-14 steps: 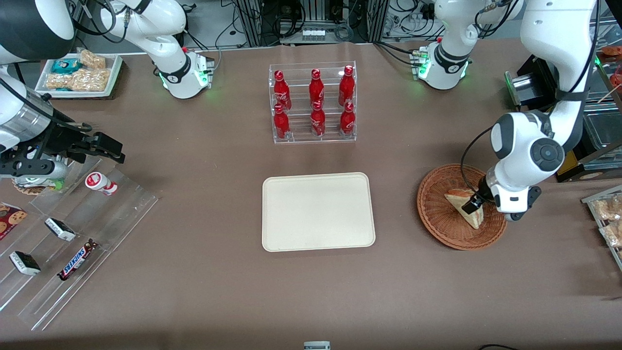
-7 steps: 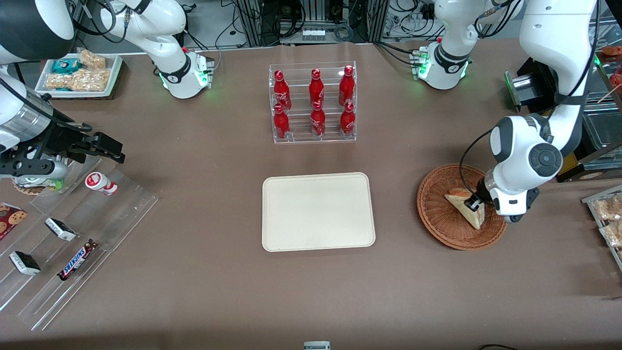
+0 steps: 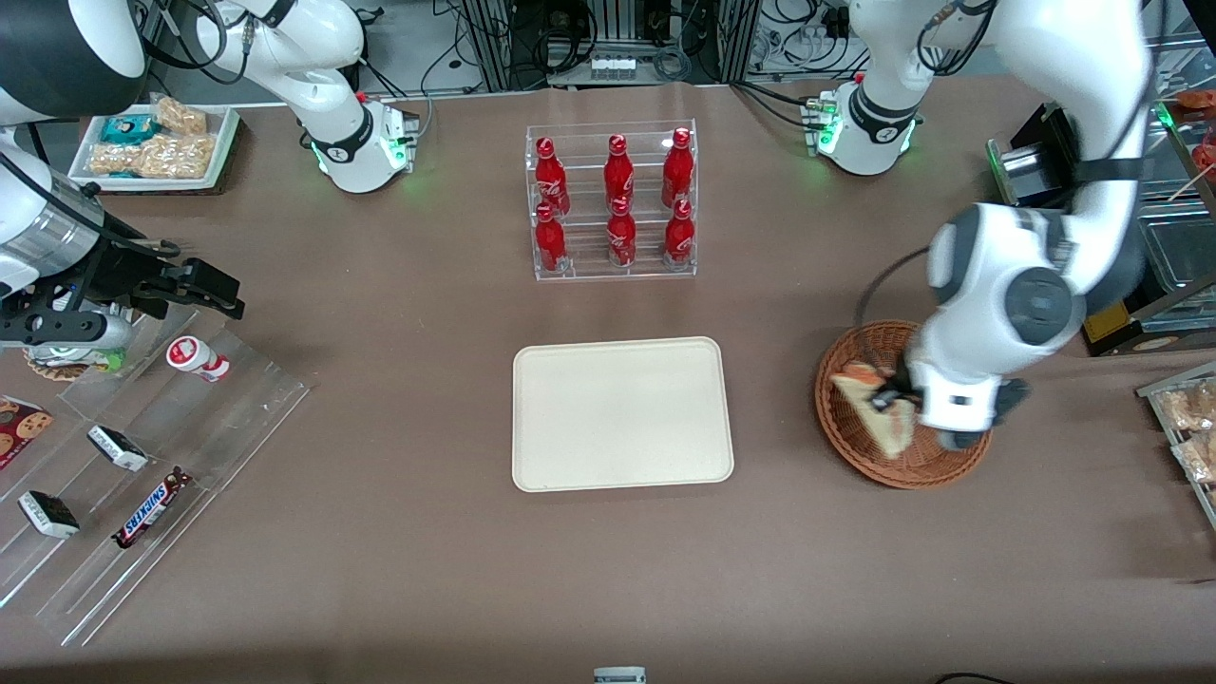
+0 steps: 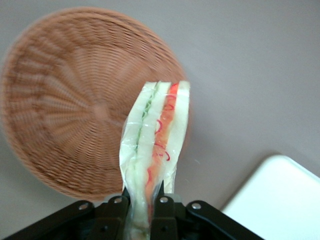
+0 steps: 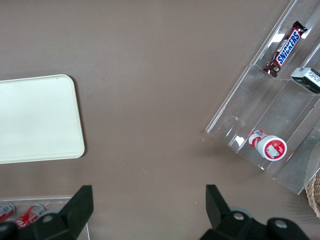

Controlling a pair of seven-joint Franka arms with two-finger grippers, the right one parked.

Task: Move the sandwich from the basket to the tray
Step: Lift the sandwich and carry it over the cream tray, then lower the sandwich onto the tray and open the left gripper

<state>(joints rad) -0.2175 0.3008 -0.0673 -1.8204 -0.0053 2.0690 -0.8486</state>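
Left end effector (image 3: 893, 399) clamped on the triangular white-bread sandwich (image 4: 155, 145), raised above the round reddish-brown wicker basket (image 3: 860, 442).

Front cam sits high, looking steeply down across the whole bench (image 3: 399, 570) toward both arm bases. Left wrist cam is close in, looking down past the gripper (image 4: 142, 210) holding the sandwich (image 4: 156, 135) above the basket (image 4: 75, 100), with a corner of the tray (image 4: 280, 200) in frame. Right wrist cam looks straight down from mid height at the tray (image 5: 35, 120) and a clear acrylic rack (image 5: 280, 125); all three views share the tray (image 3: 622, 413).
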